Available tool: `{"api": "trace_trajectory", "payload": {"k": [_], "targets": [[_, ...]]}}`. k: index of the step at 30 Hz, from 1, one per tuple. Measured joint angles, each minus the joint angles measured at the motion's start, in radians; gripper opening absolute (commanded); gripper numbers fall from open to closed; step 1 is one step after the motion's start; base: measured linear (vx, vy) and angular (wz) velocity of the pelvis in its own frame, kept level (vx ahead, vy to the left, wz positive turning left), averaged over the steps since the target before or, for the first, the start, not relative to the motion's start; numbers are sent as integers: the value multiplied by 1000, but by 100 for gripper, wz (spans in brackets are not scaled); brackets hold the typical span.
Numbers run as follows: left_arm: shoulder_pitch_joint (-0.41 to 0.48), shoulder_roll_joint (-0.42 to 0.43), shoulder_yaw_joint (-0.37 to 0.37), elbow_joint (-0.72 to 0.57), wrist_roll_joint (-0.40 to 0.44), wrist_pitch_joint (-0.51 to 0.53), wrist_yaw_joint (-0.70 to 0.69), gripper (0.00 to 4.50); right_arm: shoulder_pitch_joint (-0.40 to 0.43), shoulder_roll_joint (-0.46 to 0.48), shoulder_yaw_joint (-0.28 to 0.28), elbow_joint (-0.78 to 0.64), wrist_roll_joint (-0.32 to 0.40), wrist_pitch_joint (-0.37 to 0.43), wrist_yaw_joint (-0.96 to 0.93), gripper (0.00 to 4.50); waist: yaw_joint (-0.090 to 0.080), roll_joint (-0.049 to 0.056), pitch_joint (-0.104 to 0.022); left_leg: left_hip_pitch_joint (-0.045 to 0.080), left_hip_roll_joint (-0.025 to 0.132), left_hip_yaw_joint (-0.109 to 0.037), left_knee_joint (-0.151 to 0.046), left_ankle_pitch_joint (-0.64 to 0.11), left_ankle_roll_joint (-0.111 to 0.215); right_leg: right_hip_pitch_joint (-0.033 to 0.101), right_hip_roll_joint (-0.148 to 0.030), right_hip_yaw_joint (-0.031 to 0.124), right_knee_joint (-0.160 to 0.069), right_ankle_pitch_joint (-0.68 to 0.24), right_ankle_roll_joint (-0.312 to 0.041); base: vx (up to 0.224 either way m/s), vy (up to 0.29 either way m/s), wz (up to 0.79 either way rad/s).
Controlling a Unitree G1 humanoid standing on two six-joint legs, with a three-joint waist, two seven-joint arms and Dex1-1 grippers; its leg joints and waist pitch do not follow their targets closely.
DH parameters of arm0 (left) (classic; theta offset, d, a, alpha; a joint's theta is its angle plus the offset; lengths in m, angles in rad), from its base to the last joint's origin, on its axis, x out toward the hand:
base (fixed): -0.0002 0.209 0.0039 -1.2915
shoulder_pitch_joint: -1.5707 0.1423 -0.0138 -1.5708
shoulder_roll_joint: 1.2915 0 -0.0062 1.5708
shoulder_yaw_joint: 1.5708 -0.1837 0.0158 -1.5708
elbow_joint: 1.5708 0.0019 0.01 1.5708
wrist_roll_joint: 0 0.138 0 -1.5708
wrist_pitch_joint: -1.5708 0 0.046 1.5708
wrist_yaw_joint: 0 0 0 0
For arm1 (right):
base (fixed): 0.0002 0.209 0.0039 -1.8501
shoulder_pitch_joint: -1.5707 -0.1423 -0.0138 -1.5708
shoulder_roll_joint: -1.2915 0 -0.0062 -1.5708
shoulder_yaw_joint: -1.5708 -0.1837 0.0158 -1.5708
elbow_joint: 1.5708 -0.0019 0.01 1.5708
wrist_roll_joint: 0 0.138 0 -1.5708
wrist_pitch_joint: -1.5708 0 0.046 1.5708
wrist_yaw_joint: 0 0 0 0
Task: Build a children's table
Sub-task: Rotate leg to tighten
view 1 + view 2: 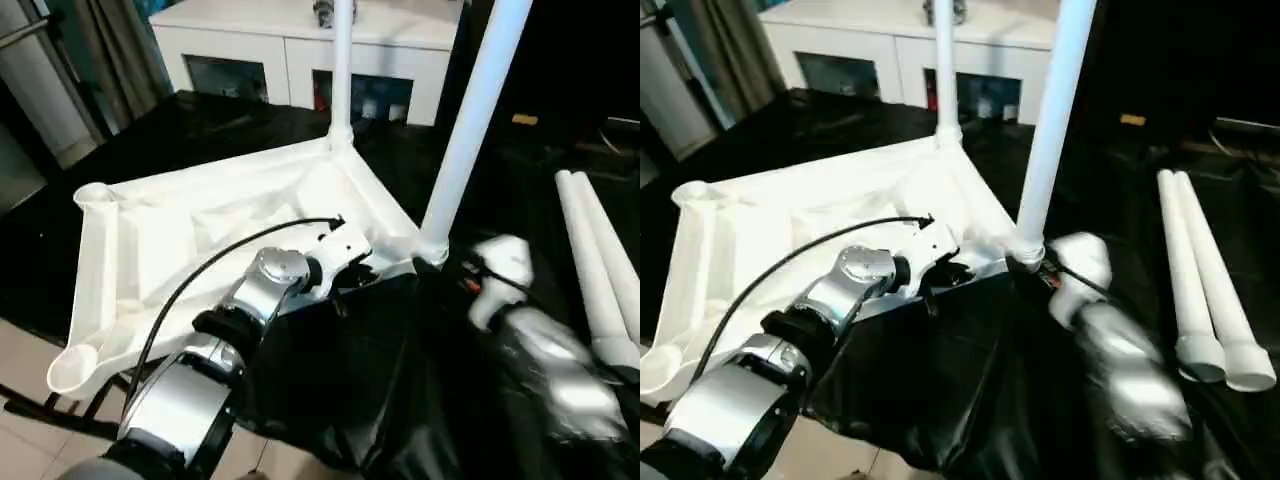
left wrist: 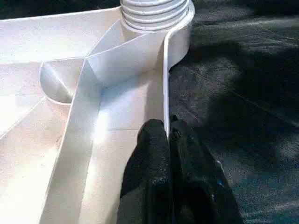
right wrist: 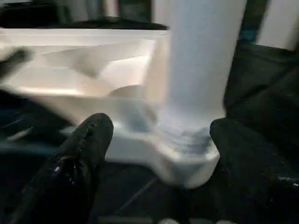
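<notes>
Up close, left hand (image 2: 167, 135) pinching tabletop (image 2: 117, 107) rim.

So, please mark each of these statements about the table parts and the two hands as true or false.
1. Two legs stand upright in corner sockets of the tabletop. True: one leg at the far corner, another at the near right corner.
2. All four legs are fitted. False: two loose legs lie side by side on the black cloth at the right.
3. The left hand is shut on the tabletop's rim. True.
4. The right hand is clamped shut on a loose leg. False: its fingers stand apart either side of the fitted leg's base.
5. The tabletop lies with its ribbed underside up. True.
</notes>
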Motion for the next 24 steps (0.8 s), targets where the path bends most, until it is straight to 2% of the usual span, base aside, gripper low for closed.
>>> {"api": "trace_trajectory", "payload": {"k": [1, 3, 5, 6, 9, 12, 14, 16, 18, 19, 21, 22, 24], "targets": [[0, 0, 8, 3, -2, 0, 1, 55, 19, -10, -1, -23, 15, 11, 20, 386, -2, 0, 0, 0, 0, 0, 0, 0, 0, 0, 0, 0, 0, -1, 3, 0, 0, 0], [7, -5, 36, 1, -39, -14, 0, 55, 41, -18, -2, -48, 25, 29, 38, 386, -1, -1, 1, -2, 0, 0, 0, 0, 0, -2, 0, 0, 1, -1, 3, 0, 0, 0], [28, -11, 89, -63, -104, -17, -3, 68, 46, -15, 4, -57, 5, 68, 10, 386, 0, -10, 6, -4, 1, -1, 1, 1, 1, -4, 0, -2, 1, 2, -2, 0, 0, 0], [28, -12, 102, -89, -121, -17, -2, 91, 46, -14, 7, -57, -2, 83, -3, 386, -1, -12, 8, -5, 1, -1, 2, 1, 1, -4, 0, -2, 1, 2, -2, 0, 0, 0], [24, 23, 150, -160, -156, 3, 24, 91, 38, -5, 32, -57, -37, 121, -44, 386, -6, -16, 10, -5, 1, -1, 2, 0, 1, -5, 0, -2, 1, 2, -2, 0, 0, 0], [31, 112, 194, -229, -161, 39, 65, 91, 23, 16, 80, -55, -70, 155, -72, 386, -10, -20, 12, -5, 3, -1, 0, 1, 1, -6, 2, -2, 1, 1, -2, 0, 0, 0], [50, 207, 229, -297, -152, 80, 98, 91, 3, 46, 123, -52, -91, 182, -91, 386, -17, -23, 14, -6, 4, -2, -1, 1, 0, -8, 4, -2, 2, 1, -3, 0, 0, 0], [78, 280, 254, -357, -139, 119, 110, 91, -4, 62, 149, -50, -112, 209, -107, 386, -12, -23, 14, -4, 3, -2, 0, 1, 0, -9, 3, -2, 2, 0, -2, 0, 0, 0], [114, 341, 271, -395, -119, 160, 110, 62, -22, 81, 162, -38, -118, 224, -117, 386, -11, -25, 15, -6, 3, -1, 1, 1, 1, -10, 3, -1, 2, 0, -2, 0, 0, 0], [139, 375, 275, -419, -105, 191, 115, 54, -33, 87, 167, -35, -119, 231, -123, 368, -6, -27, 16, -6, 2, -1, 1, 1, 1, -10, 2, -1, 2, 0, -3, 0, 0, 0], [201, 474, 282, -470, -60, 256, 128, 54, -71, 116, 177, -16, -124, 238, -148, 347, -11, -36, 18, -6, 3, 0, 1, 1, 0, -12, 2, 0, 5, 0, -3, 0, 0, 0], [226, 531, 295, -488, -37, 293, 137, 37, -81, 118, 177, -9, -130, 239, -163, 337, -12, -44, 19, -7, 4, -1, 1, 2, -2, -14, 4, -1, 7, 0, -3, 0, 0, 0], [245, 570, 314, -498, -16, 327, 150, 21, -83, 112, 166, 14, -140, 241, -173, 325, -1, -54, 17, -7, 3, -2, 1, 2, -3, -13, 4, -1, 7, 0, -3, 0, 0, 0]]}}
